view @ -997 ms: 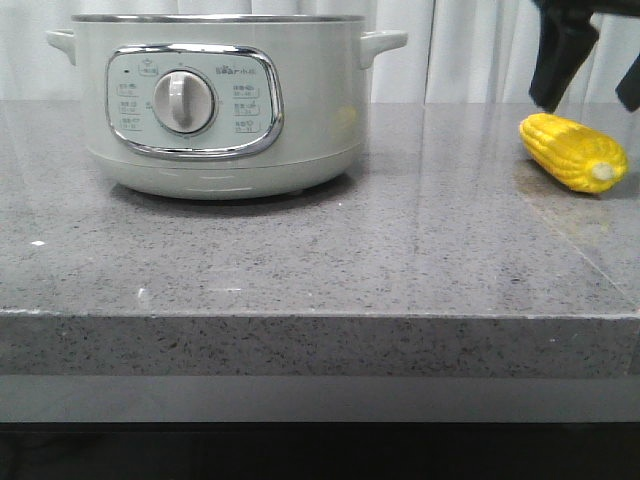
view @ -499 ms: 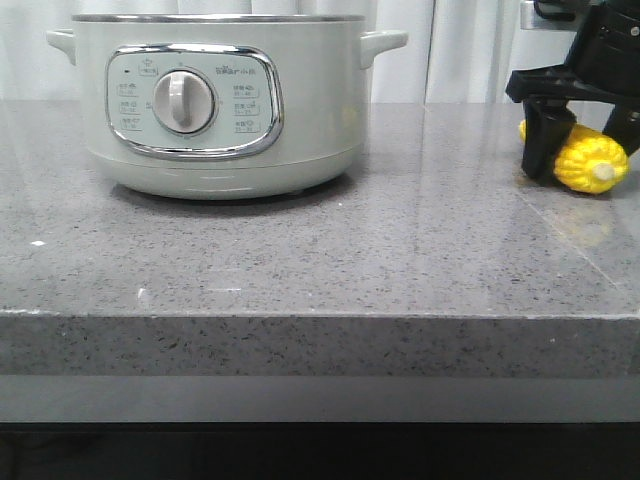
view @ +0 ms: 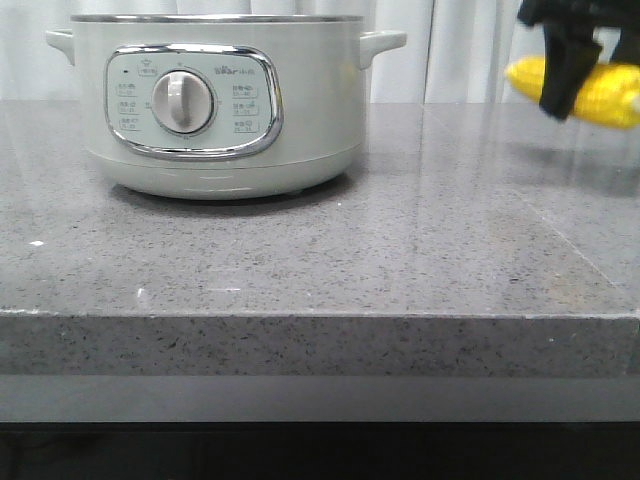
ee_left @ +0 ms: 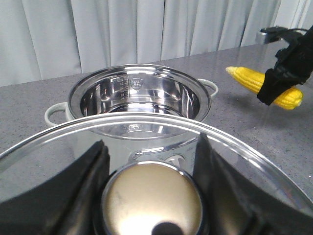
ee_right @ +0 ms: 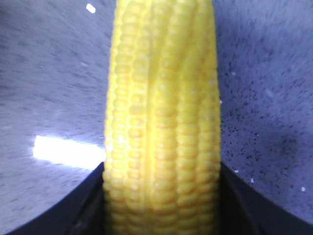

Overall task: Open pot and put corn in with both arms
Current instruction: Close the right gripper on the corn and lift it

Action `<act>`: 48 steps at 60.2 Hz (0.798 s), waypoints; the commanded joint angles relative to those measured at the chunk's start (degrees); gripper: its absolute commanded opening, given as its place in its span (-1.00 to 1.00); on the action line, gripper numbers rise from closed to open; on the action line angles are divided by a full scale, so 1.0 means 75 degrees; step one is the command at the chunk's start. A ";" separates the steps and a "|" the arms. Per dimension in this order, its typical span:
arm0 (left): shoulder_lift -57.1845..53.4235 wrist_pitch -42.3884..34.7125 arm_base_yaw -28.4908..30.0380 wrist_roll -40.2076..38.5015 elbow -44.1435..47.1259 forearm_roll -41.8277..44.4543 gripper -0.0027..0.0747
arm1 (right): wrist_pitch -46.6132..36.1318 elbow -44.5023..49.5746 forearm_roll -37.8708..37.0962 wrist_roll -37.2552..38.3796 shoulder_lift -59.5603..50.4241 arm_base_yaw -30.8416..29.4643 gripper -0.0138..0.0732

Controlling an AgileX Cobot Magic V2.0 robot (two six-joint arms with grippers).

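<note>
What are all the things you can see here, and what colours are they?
Round pale grey-green electric pot: one, steel inside, open, on the left part of the counter.
Bright yellow corn cob: one, lifted above the counter, right of the pot.
Clear glass lid with a round knob: one, held up off the pot.
Speckled grey stone counter: one, under everything.
Pale curtain: one, behind.
Left gripper: black, shut on the lid's knob.
Right gripper: black, shut on the corn.

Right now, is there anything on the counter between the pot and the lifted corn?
Nothing: in the front view only bare grey counter lies between the pot and the corn in the right tool.
</note>
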 commanded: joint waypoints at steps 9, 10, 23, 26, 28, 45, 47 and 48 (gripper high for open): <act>-0.0009 -0.1094 -0.0011 0.0004 -0.0293 -0.0060 -0.40 | -0.0314 -0.0297 0.0055 -0.0116 -0.1721 0.0720 -0.07; -0.0009 -0.1094 -0.0011 0.0004 -0.0293 -0.0060 -0.40 | -0.0314 -0.0297 0.0055 -0.0116 -0.1799 0.0774 -0.07; -0.0009 -0.1094 -0.0011 0.0004 -0.0293 -0.0060 -0.40 | -0.0298 -0.0282 0.0189 -0.0116 -0.2736 0.1406 -0.07; -0.0009 -0.1094 -0.0011 0.0004 -0.0293 -0.0060 -0.40 | -0.0298 -0.0282 0.0278 -0.0116 -0.2865 0.1546 -0.07; -0.0009 -0.1094 -0.0011 0.0004 -0.0293 -0.0060 -0.40 | -0.0298 -0.0282 0.0346 -0.0116 -0.2946 0.1626 -0.07; -0.0009 -0.1094 -0.0011 0.0004 -0.0293 -0.0060 -0.40 | -0.0983 -0.0270 0.0619 -0.0116 -0.2932 0.2354 -0.07; -0.0009 -0.1094 -0.0011 0.0004 -0.0293 -0.0060 -0.40 | -0.1099 -0.0270 0.0627 -0.0116 -0.2893 0.2430 -0.07; -0.0009 -0.1094 -0.0011 0.0004 -0.0293 -0.0060 -0.40 | -0.1158 -0.0270 0.0627 -0.0116 -0.2863 0.2471 -0.07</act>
